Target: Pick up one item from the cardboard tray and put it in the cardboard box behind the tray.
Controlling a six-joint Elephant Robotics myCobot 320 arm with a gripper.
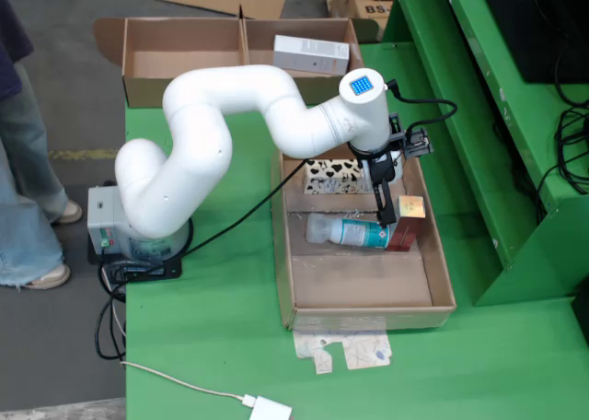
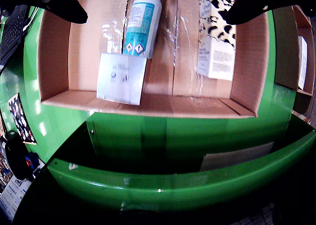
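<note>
In the still view a cardboard tray (image 1: 304, 254) lies on the green table. It holds a cow-patterned box (image 1: 333, 176), a lying bottle with a teal label (image 1: 348, 229) and a small red-and-gold box (image 1: 408, 222). My gripper (image 1: 385, 215) hangs over the bottle's right end, next to the small box. In the wrist view the black fingers (image 2: 59, 3) stand wide apart, open, with the bottle (image 2: 143, 22) between them. The cow-patterned box (image 2: 216, 32) is to its right and the small box (image 2: 122, 78) is below it. The cardboard box (image 1: 184, 56) behind the tray holds a white carton (image 1: 311, 54).
A green shelf unit (image 1: 515, 116) with cables stands right of the tray. A person (image 1: 23, 125) stands at the left by the arm's base (image 1: 120, 231). A torn cardboard scrap (image 1: 345, 351) and a white adapter (image 1: 271, 409) lie at the table's front.
</note>
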